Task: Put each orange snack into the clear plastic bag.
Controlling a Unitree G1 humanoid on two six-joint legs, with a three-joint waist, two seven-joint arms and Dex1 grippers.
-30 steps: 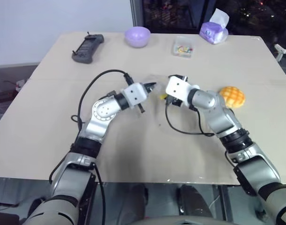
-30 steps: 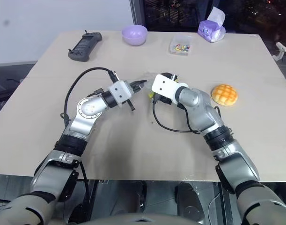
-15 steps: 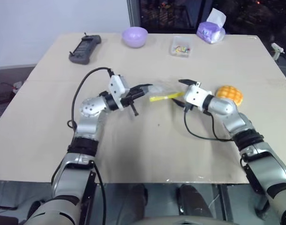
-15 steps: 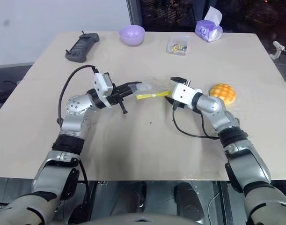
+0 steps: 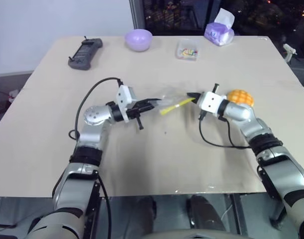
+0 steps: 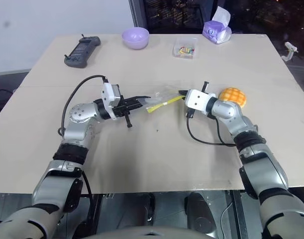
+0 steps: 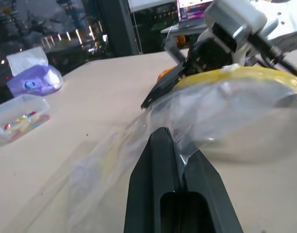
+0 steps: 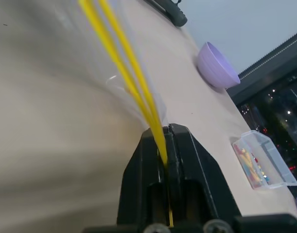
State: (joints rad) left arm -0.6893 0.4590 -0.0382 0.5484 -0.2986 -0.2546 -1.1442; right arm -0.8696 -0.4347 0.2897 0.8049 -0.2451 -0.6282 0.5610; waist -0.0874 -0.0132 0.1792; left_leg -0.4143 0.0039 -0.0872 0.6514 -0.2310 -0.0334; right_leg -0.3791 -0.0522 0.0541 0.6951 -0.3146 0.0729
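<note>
The clear plastic bag (image 5: 170, 96) hangs stretched between my two grippers just above the table's middle. My left gripper (image 5: 152, 103) is shut on the bag's crinkly clear edge (image 7: 226, 116). At the other end, my right gripper (image 5: 191, 96) is shut on the yellow zip strip (image 8: 133, 82), which runs slanted between the hands (image 6: 164, 103). One orange snack (image 5: 240, 97), a domed bun with a grid top, lies on the table right behind my right wrist, apart from the bag.
Along the table's far edge stand a black remote (image 5: 82, 51), a purple bowl (image 5: 138, 39), a small clear box of colourful bits (image 5: 186, 50) and a purple tissue pack (image 5: 219, 32). Bare tabletop (image 5: 156, 154) stretches in front of both arms.
My right gripper drew away to the right from the left one and closed on the yellow zip strip. The left wrist rolled, still gripping. The bag now spans between both hands.
</note>
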